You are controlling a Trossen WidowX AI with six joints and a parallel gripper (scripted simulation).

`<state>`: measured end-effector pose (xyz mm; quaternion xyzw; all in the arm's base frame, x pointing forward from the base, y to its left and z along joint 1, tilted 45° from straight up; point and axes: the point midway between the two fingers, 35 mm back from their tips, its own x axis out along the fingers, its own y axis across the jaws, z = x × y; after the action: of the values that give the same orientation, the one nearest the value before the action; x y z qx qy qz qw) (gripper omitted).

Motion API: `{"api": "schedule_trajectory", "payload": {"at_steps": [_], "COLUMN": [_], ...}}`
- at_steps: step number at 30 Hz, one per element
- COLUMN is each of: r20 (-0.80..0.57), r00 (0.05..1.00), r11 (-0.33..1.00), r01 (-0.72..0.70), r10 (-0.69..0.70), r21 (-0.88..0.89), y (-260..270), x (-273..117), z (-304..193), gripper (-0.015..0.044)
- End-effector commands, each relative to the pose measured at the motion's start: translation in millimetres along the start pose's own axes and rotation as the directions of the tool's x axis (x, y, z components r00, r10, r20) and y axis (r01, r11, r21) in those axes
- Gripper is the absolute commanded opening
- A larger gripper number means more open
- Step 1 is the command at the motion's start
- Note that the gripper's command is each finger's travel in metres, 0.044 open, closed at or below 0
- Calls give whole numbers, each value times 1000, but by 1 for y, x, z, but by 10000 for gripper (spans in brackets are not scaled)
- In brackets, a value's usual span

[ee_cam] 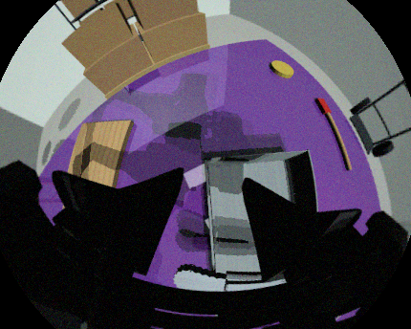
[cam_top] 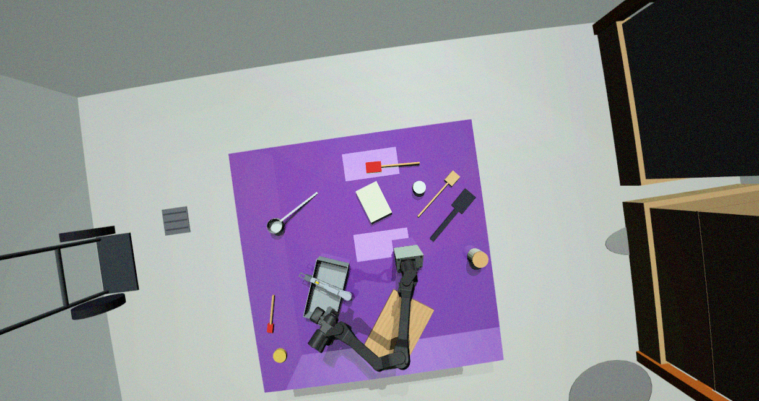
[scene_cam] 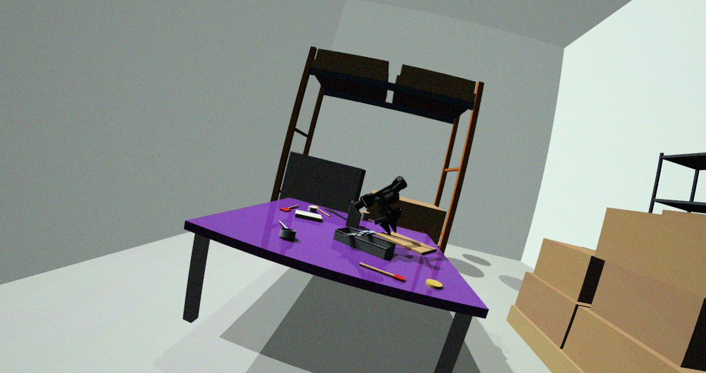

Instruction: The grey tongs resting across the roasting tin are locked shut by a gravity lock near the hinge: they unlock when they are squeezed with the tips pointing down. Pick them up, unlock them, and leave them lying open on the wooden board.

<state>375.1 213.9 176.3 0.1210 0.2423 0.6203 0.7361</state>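
The grey tongs (cam_top: 346,295) (scene_cam: 364,233) (ee_cam: 197,281) lie closed across the roasting tin (cam_top: 332,273) (scene_cam: 365,245) (ee_cam: 269,167), with both ends past its long walls. A yellow spot shows near their left end in the top view; the wrist view shows only part of them, at its bottom edge. My gripper (cam_top: 322,314) (scene_cam: 390,232) (ee_cam: 213,177) is open and empty, fingers pointing down, above the tin's end nearest the bottom of the top view, to one side of the tongs. The wooden board (cam_top: 422,314) (scene_cam: 420,247) (ee_cam: 112,143) lies right of the tin, partly under the arm.
A red-headed tool (cam_top: 270,325) (ee_cam: 335,129) and a yellow disc (cam_top: 279,355) (scene_cam: 434,284) (ee_cam: 281,69) lie left of the tin. A small pan (cam_top: 275,226), a cream block (cam_top: 373,202), a white cup (cam_top: 418,187), a black spatula (cam_top: 463,202) and a wood-topped cylinder (cam_top: 478,259) stand or lie farther off.
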Motion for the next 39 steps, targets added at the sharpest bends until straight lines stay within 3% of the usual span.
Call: {"api": "schedule_trajectory", "payload": {"at_steps": [1, 6, 15, 18, 22, 39], "r20": [-21, -27, -41, -46, -58, -58], "r00": [992, 983, 973, 970, 967, 967], "r11": [822, 609, 475, 291, -96, -118], "r01": [114, 135, 148, 116, 35, 29], "r10": [-123, -183, -228, -237, -249, -250], "r21": [558, 782, 867, 950, 995, 993], "y": [-51, -75, -89, -97, -107, -110], "x": [-32, -54, -68, -76, -90, -91], "z": [-42, -62, -79, -93, -120, -121], "gripper": [260, 260, 260, 260, 260, 260]}}
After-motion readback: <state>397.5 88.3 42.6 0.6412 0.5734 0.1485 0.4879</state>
